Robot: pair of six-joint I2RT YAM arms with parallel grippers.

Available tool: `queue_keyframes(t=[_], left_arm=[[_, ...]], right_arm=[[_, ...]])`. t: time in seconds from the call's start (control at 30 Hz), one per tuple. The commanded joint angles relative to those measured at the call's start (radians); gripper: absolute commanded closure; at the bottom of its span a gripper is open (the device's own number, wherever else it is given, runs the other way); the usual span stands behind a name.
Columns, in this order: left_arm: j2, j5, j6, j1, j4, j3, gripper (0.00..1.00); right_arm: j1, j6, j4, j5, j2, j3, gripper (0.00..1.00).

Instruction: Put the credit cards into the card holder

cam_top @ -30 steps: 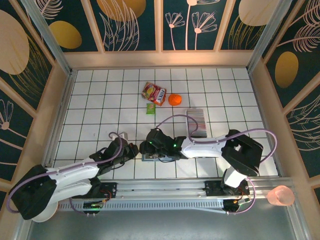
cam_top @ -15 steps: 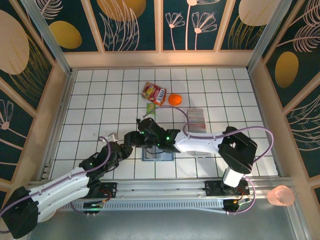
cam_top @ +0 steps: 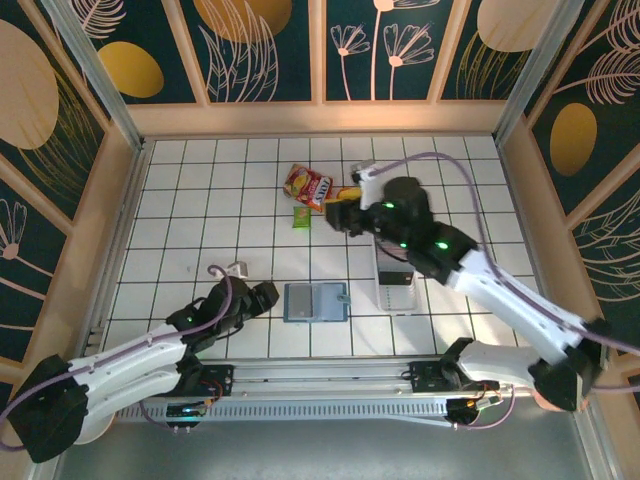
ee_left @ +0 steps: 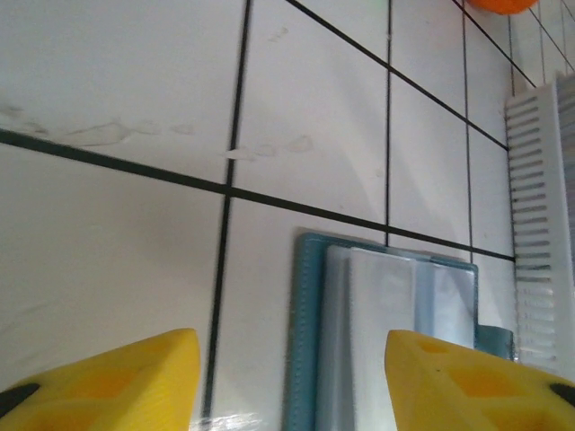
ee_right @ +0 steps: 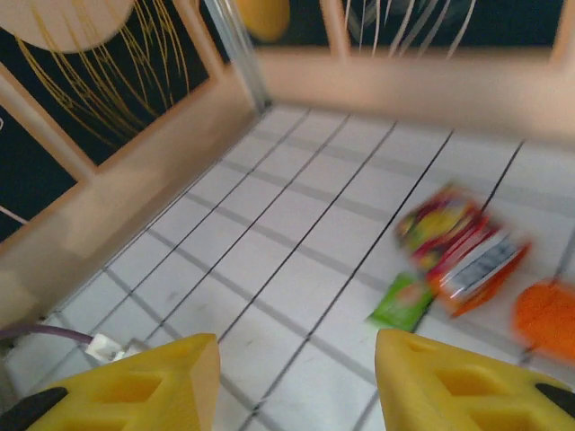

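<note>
1. Your left arm lies low and long over the table, reaching from its base at the near left corner toward the middle of the near edge. The wrist slants down toward the tiles.
2. The left end effector stops just left of the card holder, not touching it. In the left wrist view, the left end effector has its yellow fingers set well apart, with nothing between them but tile and the holder's left edge.
3. The card holder lies flat on the table at the near centre. It shows a teal border and a pale grey-blue panel on top. You cannot tell whether that panel is a card or a pocket.
4. Your right arm is held high. It runs up and leftward from its near-right base, with the forearm crossing above the clear tray.
5. The right end effector hangs over the far middle of the table, beside the orange and the snack packet.
6. The right wrist view is blurred. There the right end effector is parted and has hold of nothing. The small green packet lies ahead of it.
7. The credit cards are not clear to you. A dark flat piece sits in the tray, partly under the arm.
</note>
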Motion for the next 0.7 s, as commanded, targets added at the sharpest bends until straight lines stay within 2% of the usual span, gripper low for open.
queue_keyframes(t=[0.0,0.03,0.07,0.13,0.17,0.27,0.37,0.67], left_arm=[[0.06,0.068,0.06,-0.002,0.091,0.045,0.43],[0.081,0.075,0.068,-0.003,0.103,0.051,0.43],[0.099,0.084,0.078,-0.003,0.115,0.054,0.43],[0.126,0.107,0.093,-0.003,0.142,0.057,0.44],[0.136,0.114,0.096,-0.003,0.155,0.056,0.44],[0.159,0.116,0.1,-0.003,0.175,0.052,0.45],[0.179,0.129,0.118,-0.002,0.169,0.06,0.45],[0.178,0.14,0.137,-0.002,0.137,0.051,0.46]], right_arm=[[-0.001,-0.676,-0.154,0.017,-0.136,-0.093,0.47],[-0.001,-0.83,-0.202,0.002,-0.18,-0.12,0.41],[-0.001,-0.942,-0.257,0.009,-0.209,-0.134,0.26],[-0.012,-1.04,-0.31,0.099,-0.229,-0.147,0.04],[-0.031,-1.076,-0.351,0.14,-0.222,-0.15,0.01],[-0.136,-1.231,-0.465,0.148,-0.196,-0.186,0.01],[-0.174,-1.311,-0.502,0.16,-0.143,-0.238,0.01],[-0.208,-1.384,-0.331,0.134,0.045,-0.329,0.01]])
